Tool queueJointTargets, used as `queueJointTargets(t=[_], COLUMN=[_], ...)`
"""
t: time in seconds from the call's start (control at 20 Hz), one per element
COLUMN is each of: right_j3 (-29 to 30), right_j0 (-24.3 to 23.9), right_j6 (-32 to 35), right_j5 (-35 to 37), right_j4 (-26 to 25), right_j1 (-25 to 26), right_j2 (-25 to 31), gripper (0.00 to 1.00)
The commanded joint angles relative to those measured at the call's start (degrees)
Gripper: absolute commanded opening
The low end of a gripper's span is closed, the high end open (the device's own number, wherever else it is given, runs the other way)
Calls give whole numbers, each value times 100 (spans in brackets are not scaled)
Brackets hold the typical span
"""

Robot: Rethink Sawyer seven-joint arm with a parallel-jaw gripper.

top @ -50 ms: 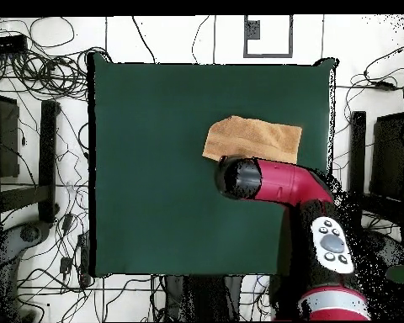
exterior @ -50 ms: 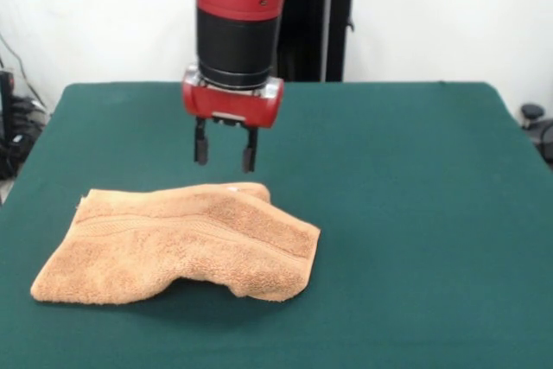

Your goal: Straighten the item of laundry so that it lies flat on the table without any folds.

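While the towel point(exterior @ -50 ms: 177, 244) lies on the desk point(exterior @ -50 ms: 415, 196), the pincer point(exterior @ -50 ms: 225, 158) hangs in the air just above the towel's far edge, touching nothing. Its two dark fingers point(exterior @ -50 ms: 200, 146) point straight down with a clear gap between them, so it stands open and empty.

In the front view the towel sits on the near left part of the green top. It is orange-tan and fluffy, and it is not flat. A woven band runs across it, from the left side toward the right corner. The far edge near the pincer is turned over into a small raised fold, and the near edge bulges up in the middle, leaving a dark shadow under it. The left corner lies low and spread, while the right corner ends in a thick rounded edge.

In the overhead view the towel point(top @ -50 ms: 254, 139) shows as a rough four-sided shape in the upper right part of the desk point(top @ -50 ms: 155, 168), near the right edge but not over it. The red arm point(top @ -50 ms: 281, 183) reaches in from the bottom right, and its dark round end covers the towel's lower edge, hiding the pincer from this side. Loose cables point(top @ -50 ms: 37, 59) lie on the floor around the desk.
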Motion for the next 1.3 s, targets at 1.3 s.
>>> queueJointTargets(t=[1.3], right_j3=[-196], right_j0=[-46], right_j6=[381], right_j5=[265], right_j4=[216], right_j1=[592], right_j2=[491], gripper=[100])
